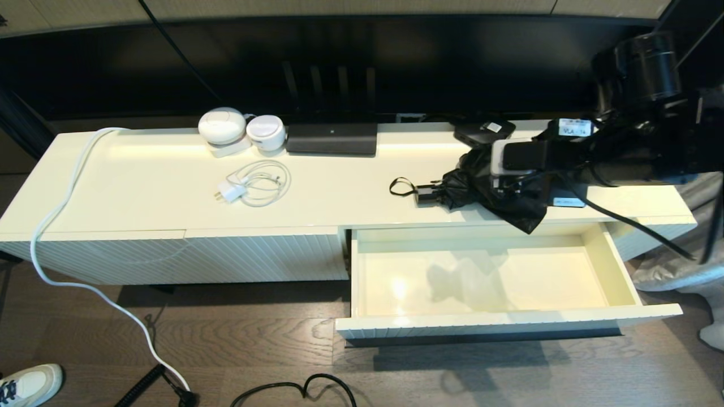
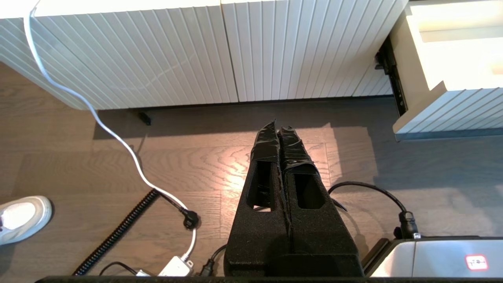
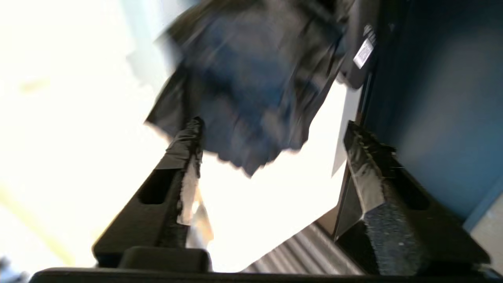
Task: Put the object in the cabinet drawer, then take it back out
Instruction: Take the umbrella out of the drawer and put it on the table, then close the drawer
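The black folding umbrella (image 1: 464, 183) lies on the cabinet top at the right, its short handle and wrist loop (image 1: 400, 186) pointing left and a flap of fabric hanging over the front edge. My right gripper (image 1: 500, 189) hovers right over its fabric end. In the right wrist view that gripper (image 3: 272, 125) is open, with the wrinkly fabric (image 3: 255, 70) just beyond the fingertips and nothing between them. The cream drawer (image 1: 509, 323) is pulled out below, its inside bare. My left gripper (image 2: 278, 127) is shut and parked high over the floor, out of the head view.
On the cabinet top stand a flat black box with a white label (image 1: 483, 131), a long black device (image 1: 332, 138), two white round devices (image 1: 222, 125) and a white charger with coiled cable (image 1: 254, 183). A white cable (image 1: 62, 203) runs down the left end. Cables and a shoe (image 1: 31, 384) are on the floor.
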### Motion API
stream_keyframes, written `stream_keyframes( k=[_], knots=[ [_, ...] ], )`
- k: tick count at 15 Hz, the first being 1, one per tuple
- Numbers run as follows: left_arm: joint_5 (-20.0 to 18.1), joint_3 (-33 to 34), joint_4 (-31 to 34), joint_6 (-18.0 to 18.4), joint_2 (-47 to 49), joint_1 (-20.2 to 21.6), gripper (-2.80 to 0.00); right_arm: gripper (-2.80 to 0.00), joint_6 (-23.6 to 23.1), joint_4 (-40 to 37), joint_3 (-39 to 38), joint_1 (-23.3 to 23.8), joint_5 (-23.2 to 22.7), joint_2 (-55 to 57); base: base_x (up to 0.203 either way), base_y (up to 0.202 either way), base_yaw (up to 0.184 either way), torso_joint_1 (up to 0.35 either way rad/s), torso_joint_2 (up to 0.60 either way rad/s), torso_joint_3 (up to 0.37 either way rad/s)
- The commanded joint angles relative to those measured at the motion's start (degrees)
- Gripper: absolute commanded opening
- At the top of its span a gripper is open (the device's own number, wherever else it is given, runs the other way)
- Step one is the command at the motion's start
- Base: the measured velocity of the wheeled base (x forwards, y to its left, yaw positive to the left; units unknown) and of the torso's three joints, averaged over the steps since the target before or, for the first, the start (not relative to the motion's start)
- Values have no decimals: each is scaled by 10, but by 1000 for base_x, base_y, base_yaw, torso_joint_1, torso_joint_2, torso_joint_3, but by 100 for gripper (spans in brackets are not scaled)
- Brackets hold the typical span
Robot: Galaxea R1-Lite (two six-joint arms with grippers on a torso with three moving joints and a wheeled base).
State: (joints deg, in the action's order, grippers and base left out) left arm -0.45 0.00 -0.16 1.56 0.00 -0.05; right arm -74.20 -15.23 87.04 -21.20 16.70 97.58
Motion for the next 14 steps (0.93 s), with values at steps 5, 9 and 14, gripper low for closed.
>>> stream_keyframes(
  k=[5, 9, 14],
  knots=[
    [0, 1, 0, 0, 1, 0, -280, 0, 6, -175, -129, -33, -8, -232, 0, 0, 0, 0, 0, 0],
    [0, 1, 0, 0, 1, 0, -280, -280, 36, -184, -299, -40, -23, -331, 0, 0, 0, 0, 0, 0],
    [0, 1, 0, 0, 1, 0, -280, -280, 76, -188, -413, -42, -64, -366, 0, 0, 0, 0, 0, 0]
  ],
)
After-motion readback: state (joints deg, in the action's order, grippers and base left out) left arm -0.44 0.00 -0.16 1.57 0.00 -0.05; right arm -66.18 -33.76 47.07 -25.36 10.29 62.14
